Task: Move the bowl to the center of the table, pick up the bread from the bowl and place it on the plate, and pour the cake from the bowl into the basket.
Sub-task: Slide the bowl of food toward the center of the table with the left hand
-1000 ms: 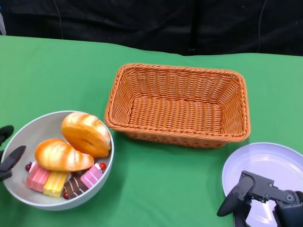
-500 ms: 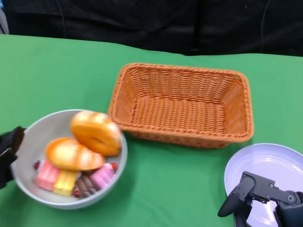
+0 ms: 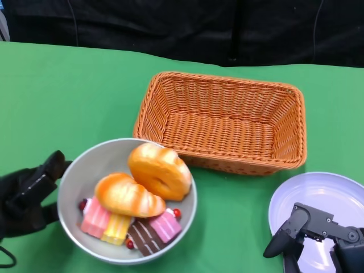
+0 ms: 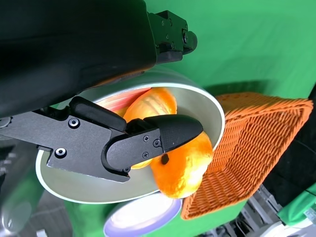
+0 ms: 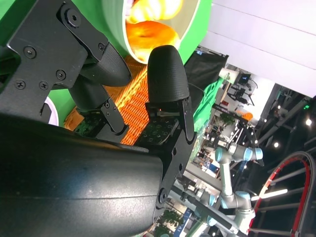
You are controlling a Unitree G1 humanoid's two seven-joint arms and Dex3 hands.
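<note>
You see the smooth grey bowl [image 3: 74, 187] near the table's front left, holding two glossy round breads [image 3: 159, 170] and striped cake pieces [image 3: 148, 233]. Your left hand [image 3: 25, 196] is open at its rim. Just behind stands the woven basket [image 3: 222, 122]; your right hand [image 3: 310, 239], fingers apart and holding nothing, rests over the flat plate [image 3: 324, 196].

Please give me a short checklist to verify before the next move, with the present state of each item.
1. Bowl near table centre: not ok, it sits left of centre.
2. Left hand at the bowl's rim: ok; firm grip: not ok.
3. Both breads in the bowl: ok.
4. Cakes in the bowl: ok.
5. Plate bare: ok.
6. Right hand holds nothing: ok.
7. Basket empty: ok.
</note>
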